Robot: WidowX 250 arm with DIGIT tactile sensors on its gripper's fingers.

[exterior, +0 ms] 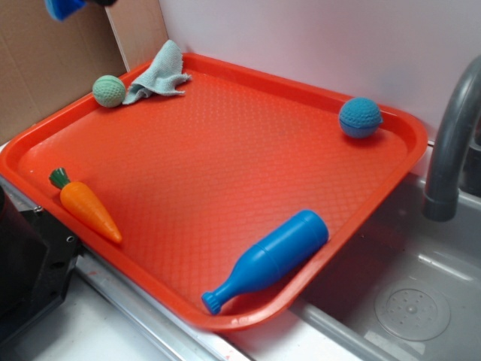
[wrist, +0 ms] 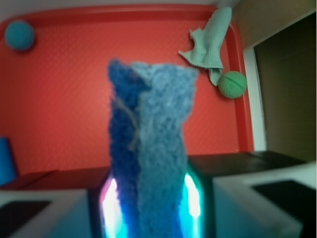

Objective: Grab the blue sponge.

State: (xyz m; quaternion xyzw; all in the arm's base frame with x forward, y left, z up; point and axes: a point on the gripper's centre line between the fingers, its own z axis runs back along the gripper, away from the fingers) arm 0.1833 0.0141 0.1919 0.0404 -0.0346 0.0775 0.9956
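1. Blue sponge (wrist: 148, 148) pinched upright between gripper (wrist: 151, 208) fingers, lifted well above orange tray (exterior: 225, 188)
2. Seen at 11 o'clock, top edge of exterior view
3. Left on tray: carrot (exterior: 89, 209) at 8 o'clock, blue bottle (exterior: 270, 259) at 5, knitted ball (exterior: 359, 117) at 2, green ball (exterior: 109, 91) touching cloth (exterior: 159, 74) at 11
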